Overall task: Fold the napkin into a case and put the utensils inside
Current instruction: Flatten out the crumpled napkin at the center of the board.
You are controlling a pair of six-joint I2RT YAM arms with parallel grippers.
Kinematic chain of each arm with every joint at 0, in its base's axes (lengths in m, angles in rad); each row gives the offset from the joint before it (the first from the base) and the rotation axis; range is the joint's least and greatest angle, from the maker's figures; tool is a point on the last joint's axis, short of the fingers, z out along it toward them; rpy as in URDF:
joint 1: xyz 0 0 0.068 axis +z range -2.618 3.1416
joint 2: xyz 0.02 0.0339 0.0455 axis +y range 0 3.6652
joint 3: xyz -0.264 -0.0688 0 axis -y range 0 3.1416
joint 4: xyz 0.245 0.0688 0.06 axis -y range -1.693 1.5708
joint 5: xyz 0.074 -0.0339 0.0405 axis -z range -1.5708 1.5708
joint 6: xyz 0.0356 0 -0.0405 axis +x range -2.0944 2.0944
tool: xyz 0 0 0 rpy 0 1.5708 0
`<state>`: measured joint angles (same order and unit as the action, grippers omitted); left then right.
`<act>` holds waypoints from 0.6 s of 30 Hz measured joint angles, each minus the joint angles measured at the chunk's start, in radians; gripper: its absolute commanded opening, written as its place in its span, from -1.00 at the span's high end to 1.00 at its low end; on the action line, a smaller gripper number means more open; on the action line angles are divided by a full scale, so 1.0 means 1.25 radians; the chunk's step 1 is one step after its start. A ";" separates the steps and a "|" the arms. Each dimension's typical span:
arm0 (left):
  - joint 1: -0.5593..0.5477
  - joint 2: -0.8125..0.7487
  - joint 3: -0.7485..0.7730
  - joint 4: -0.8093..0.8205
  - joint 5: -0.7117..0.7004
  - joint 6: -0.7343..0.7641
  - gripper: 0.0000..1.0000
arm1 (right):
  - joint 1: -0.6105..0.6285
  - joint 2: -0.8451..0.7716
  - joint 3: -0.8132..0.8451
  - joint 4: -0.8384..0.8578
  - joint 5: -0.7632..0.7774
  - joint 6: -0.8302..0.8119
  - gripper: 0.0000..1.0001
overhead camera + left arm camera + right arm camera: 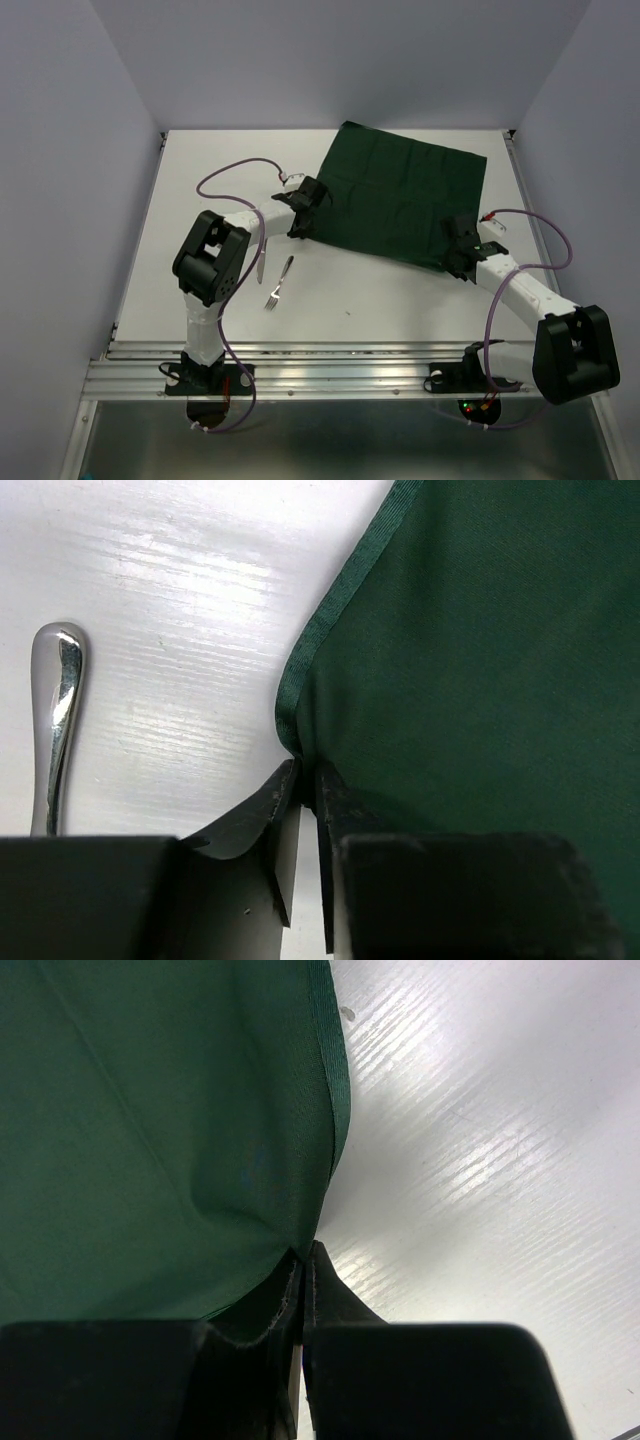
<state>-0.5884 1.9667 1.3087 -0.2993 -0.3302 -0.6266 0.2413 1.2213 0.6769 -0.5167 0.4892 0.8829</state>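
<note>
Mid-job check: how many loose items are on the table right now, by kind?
Napkin, dark green cloth: 1
Fork, silver: 1
Knife, silver: 1
Total: 3

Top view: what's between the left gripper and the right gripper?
Only the napkin: in the top view its near edge runs corner to corner from the left gripper to the right gripper. The fork lies off that line, nearer the bases.
</note>
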 measured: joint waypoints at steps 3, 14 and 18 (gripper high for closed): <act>0.000 0.001 0.000 0.005 0.004 0.001 0.91 | 0.000 0.000 0.000 0.000 -0.001 0.001 0.96; 0.001 -0.006 -0.009 0.023 0.022 0.025 1.00 | 0.000 -0.020 -0.011 -0.005 -0.002 0.009 -0.17; 0.002 -0.024 -0.032 0.034 0.040 0.032 1.00 | 0.000 -0.028 -0.027 -0.012 -0.004 0.014 -0.25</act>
<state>-0.5865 1.9362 1.2690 -0.2562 -0.2806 -0.5861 0.2413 1.1858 0.6437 -0.5312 0.4839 0.9009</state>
